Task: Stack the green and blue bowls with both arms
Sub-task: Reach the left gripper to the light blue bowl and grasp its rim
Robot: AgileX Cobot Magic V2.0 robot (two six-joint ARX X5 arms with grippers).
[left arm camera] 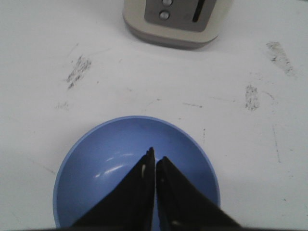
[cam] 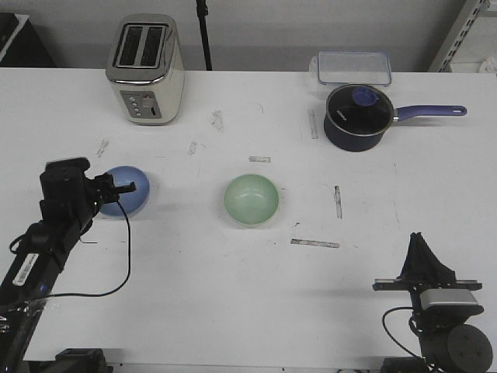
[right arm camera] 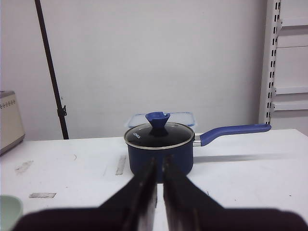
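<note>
The periwinkle blue bowl point(cam: 124, 192) sits upright on the white table at the left. The mint green bowl point(cam: 251, 200) sits upright at the middle, apart from it. My left gripper point(cam: 129, 187) hovers over the blue bowl; in the left wrist view its jaws point(left arm camera: 155, 157) are shut and empty above the bowl's inside point(left arm camera: 106, 163). My right gripper point(cam: 418, 239) is shut and empty near the table's front right, far from both bowls. In the right wrist view its tips point(right arm camera: 159, 162) point toward the saucepan, and the green bowl's rim point(right arm camera: 9, 211) shows at the edge.
A cream toaster point(cam: 145, 70) stands at the back left and shows in the left wrist view point(left arm camera: 173, 21). A dark navy saucepan point(cam: 356, 116) with a lid and purple handle stands at the back right, a clear plastic box point(cam: 352, 67) behind it.
</note>
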